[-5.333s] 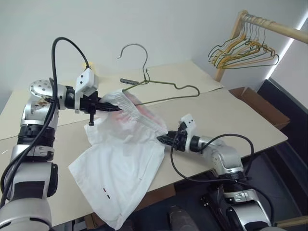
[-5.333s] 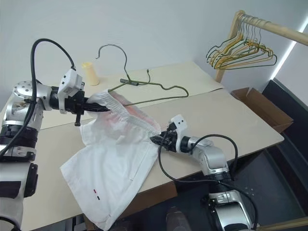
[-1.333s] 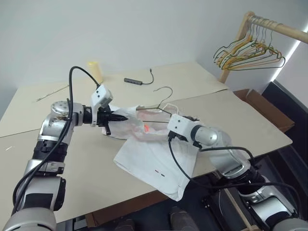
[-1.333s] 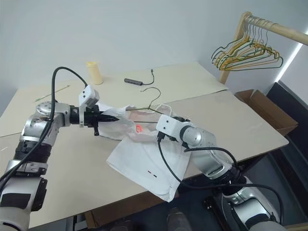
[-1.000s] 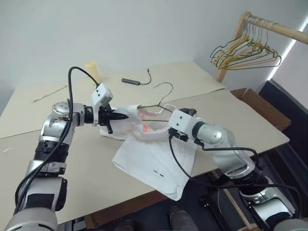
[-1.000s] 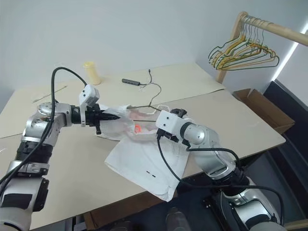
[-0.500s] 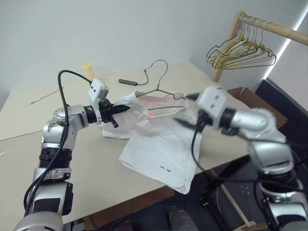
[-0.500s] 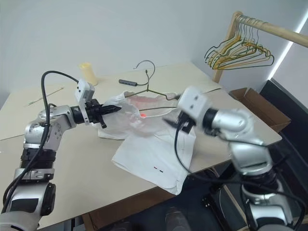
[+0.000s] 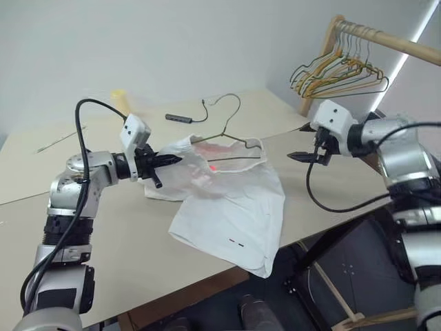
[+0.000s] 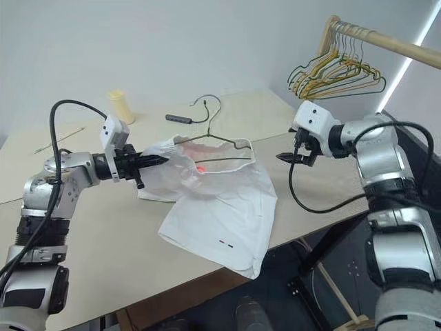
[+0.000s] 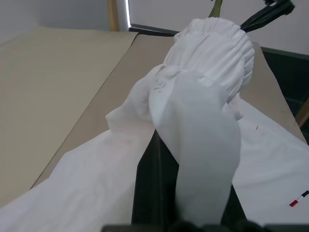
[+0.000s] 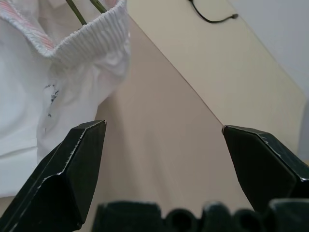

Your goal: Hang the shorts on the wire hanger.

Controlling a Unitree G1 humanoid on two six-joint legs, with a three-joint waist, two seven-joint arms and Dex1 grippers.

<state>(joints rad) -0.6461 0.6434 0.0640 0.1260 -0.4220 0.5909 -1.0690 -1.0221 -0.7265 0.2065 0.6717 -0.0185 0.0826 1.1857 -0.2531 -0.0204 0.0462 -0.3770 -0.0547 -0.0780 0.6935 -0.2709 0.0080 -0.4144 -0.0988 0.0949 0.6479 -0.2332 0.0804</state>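
- At the left tool [image 9: 172,159], closed black fingers pinch the gathered waistband of the white thin-fabric shorts [image 9: 231,207], whose legs trail on the beige table [image 9: 124,248].
- Beyond that grip, the thin olive-green wire hanger [image 9: 231,134] sits threaded in the waistband, hook upward.
- Right tool [image 9: 298,156]: fully open, empty, well apart from the cloth.
- Judgement: threading step under way; next, seat the waistband evenly along the wire.

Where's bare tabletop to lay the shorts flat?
Bare patches: the beige table near its front-left edge, left of the white thin-fabric shorts, and its right end below the open right gripper. Crowded: the middle, where the olive-green wire hanger and shut left gripper sit.
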